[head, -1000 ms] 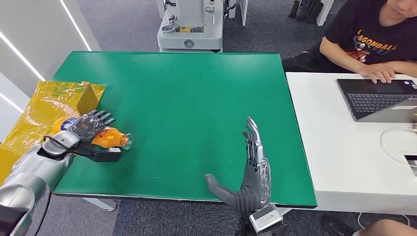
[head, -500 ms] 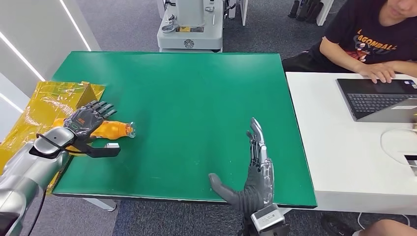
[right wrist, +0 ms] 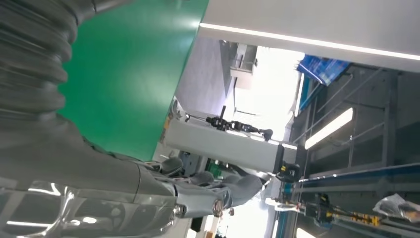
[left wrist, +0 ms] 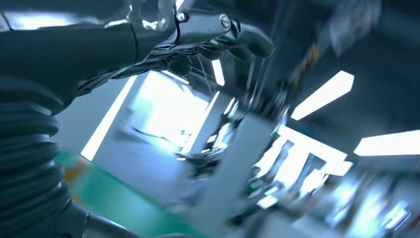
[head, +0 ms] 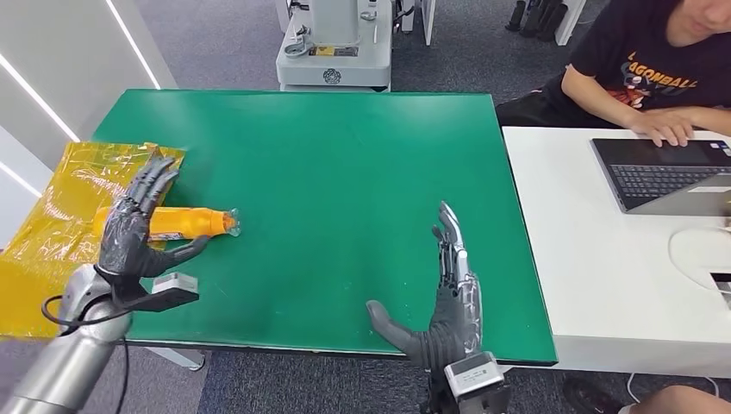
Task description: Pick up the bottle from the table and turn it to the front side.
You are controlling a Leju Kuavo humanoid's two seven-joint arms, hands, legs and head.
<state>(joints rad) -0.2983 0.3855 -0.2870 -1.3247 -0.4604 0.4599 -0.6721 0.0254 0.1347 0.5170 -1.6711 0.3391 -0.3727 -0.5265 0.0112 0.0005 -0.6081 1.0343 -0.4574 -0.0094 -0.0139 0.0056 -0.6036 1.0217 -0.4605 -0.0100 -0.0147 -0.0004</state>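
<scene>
Left robot hand (head: 129,228) has let go and lifted, fingers spread wide; bottle (head: 185,222) lies on green counter (head: 345,172). Right robot hand (head: 444,297) open, flat.

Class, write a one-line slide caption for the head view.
Left hand open above the orange bottle lying on the green table; right hand open.

Green table (head: 345,172) lies bare from 12 to 3 o'clock; orange bottle (head: 185,222) and yellow bag (head: 65,207) crowd 9 o'clock.
</scene>
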